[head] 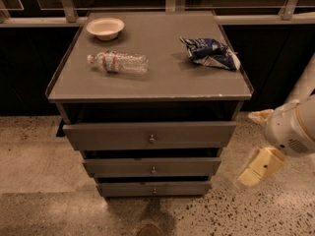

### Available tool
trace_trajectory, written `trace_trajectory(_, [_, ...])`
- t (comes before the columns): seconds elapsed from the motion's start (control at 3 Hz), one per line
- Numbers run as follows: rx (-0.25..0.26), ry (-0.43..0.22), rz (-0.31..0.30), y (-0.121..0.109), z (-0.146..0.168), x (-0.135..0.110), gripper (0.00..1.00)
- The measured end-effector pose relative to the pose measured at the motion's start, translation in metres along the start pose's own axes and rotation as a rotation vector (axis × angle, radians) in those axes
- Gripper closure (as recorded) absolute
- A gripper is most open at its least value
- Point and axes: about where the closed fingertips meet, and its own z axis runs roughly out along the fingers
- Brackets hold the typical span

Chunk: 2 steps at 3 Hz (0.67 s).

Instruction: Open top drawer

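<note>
A grey cabinet (147,85) stands in the middle of the speckled floor (34,166), and I place everything else by it. On the far left corner of its top sits a small white bowl (105,27). Nearer the front, still on the left half, a clear plastic bottle (118,63) lies on its side, cap end pointing left. Under the top, across the full width of the front, is the top drawer (197,132), with a dark gap between its upper edge and the cabinet top and a small round knob (151,138) at its centre. Below it come the narrower middle drawer (187,167) and the narrowest bottom drawer (182,188), each with a like knob. On the right half of the cabinet top lies a crumpled blue and white snack bag (210,53). Right of the cabinet, clear of it and about level with the lower drawers, hangs the gripper (258,167) on its white arm (293,129), touching nothing. It is released.
</note>
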Motion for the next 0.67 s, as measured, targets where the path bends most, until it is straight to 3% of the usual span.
trace_trajectory(0.33, [0.000, 0.001, -0.001, 0.000, 0.000, 0.000, 0.00])
trace_trajectory(0.67, [-0.035, -0.050, 0.078, -0.006, 0.025, 0.014, 0.00])
